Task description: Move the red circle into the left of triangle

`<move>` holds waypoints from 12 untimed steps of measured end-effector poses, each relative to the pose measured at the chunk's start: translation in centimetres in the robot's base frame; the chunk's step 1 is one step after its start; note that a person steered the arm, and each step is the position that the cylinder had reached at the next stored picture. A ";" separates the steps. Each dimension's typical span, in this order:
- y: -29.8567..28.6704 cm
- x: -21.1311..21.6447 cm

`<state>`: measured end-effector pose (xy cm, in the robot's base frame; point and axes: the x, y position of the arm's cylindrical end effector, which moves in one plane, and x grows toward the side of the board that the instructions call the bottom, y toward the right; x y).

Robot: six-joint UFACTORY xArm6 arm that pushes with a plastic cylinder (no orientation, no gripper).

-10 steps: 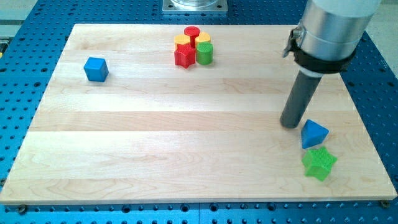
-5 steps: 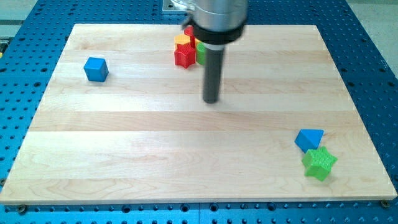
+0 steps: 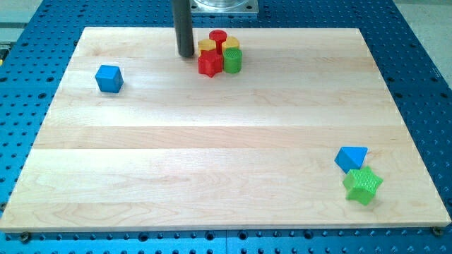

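Observation:
The red circle [image 3: 217, 37] sits at the view's top in a tight cluster with a yellow block [image 3: 207, 46], another yellow block [image 3: 232, 45], a red star [image 3: 209, 63] and a green cylinder [image 3: 233, 61]. The blue triangle [image 3: 351, 157] lies at the view's bottom right, touching a green star [image 3: 362, 185] just below it. My tip [image 3: 186, 53] rests on the board just left of the cluster, a short gap from the yellow block and the red star.
A blue cube [image 3: 109, 77] sits alone at the view's upper left. The wooden board [image 3: 212, 155] lies on a blue perforated table. A metal base plate [image 3: 222, 7] stands at the view's top edge.
My tip has swept from beside the blue triangle at the right, across the board's middle, to the left of the top cluster. The blue triangle shifted slightly. The other blocks have not moved.

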<state>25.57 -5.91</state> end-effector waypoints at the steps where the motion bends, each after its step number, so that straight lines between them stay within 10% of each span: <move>1: 4.4 -1.7; 4: 10.2 -6.2; 6: 18.0 6.8; 8: 20.9 6.4; 9: 21.1 14.5; 12: 26.5 13.6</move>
<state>39.21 20.59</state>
